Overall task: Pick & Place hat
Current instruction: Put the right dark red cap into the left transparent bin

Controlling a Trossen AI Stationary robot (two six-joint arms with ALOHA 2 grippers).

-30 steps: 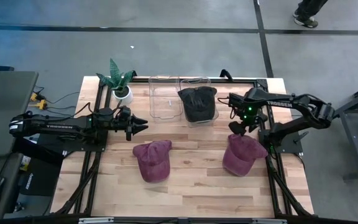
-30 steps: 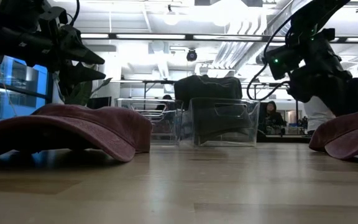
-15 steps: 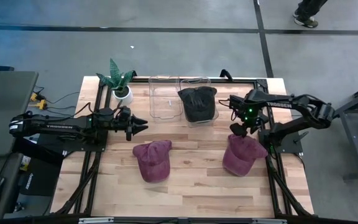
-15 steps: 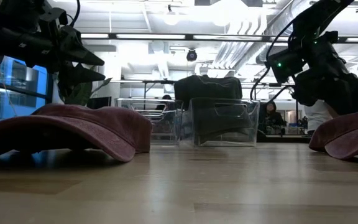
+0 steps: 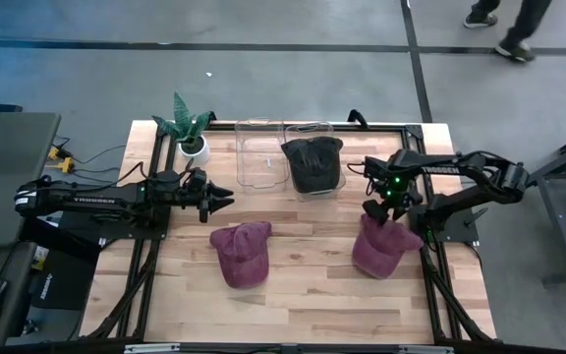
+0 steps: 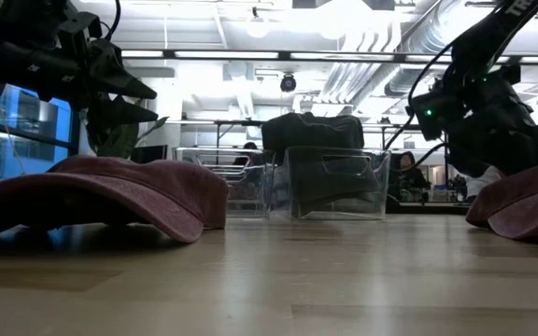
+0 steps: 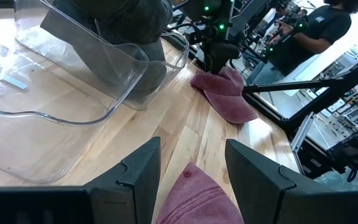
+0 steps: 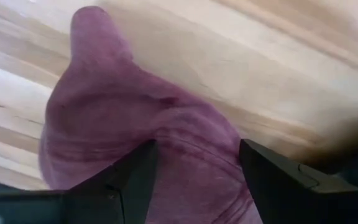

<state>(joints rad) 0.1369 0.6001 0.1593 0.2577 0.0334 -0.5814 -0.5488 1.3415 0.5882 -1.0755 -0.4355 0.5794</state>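
Two maroon hats lie crown-up on the wooden table: one left of centre (image 5: pixel 241 253) (image 6: pixel 110 191), one at the right (image 5: pixel 381 246) (image 6: pixel 523 201). A dark hat (image 5: pixel 312 163) sits in a clear bin. My right gripper (image 5: pixel 376 208) (image 8: pixel 194 165) is open and slants down just above the right hat's far end (image 8: pixel 135 124), one finger on either side of the crown; I see no touch. My left gripper (image 5: pixel 226 199) (image 7: pixel 191 162) hangs open over the table beyond the left hat (image 7: pixel 197 199).
An empty clear bin (image 5: pixel 259 152) stands beside the bin with the dark hat (image 7: pixel 104 56), both at the far middle. A potted plant (image 5: pixel 190 133) stands at the far left. Bare wood lies between the two maroon hats and along the near edge.
My right gripper has sunk toward the right maroon hat and tipped further downward, staying open. The hats have not moved.
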